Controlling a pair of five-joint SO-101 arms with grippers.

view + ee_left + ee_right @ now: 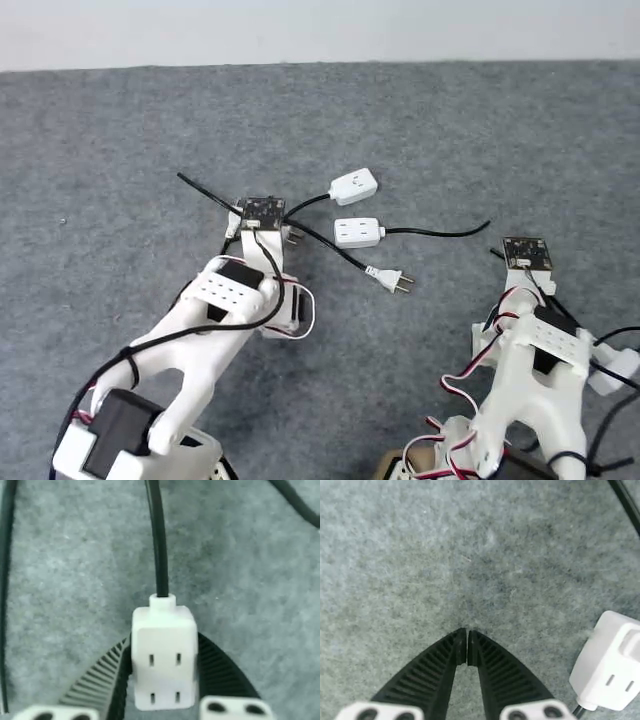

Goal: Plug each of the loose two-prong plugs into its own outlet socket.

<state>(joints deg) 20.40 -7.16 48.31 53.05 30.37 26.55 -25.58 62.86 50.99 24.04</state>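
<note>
Left wrist view has the left gripper (163, 641) clamped on a white outlet socket (163, 667) near the middle of the grey mat (450, 130), probably steadying it for the loose plug (395, 281) lying nearby, while the right gripper (467, 645), tips pressed together on nothing, hangs toward the mat's right edge.

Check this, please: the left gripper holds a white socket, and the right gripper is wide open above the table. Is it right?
Not quite. The right gripper is shut, its fingertips together, as the right wrist view shows. The left gripper does hold the socket.
</note>
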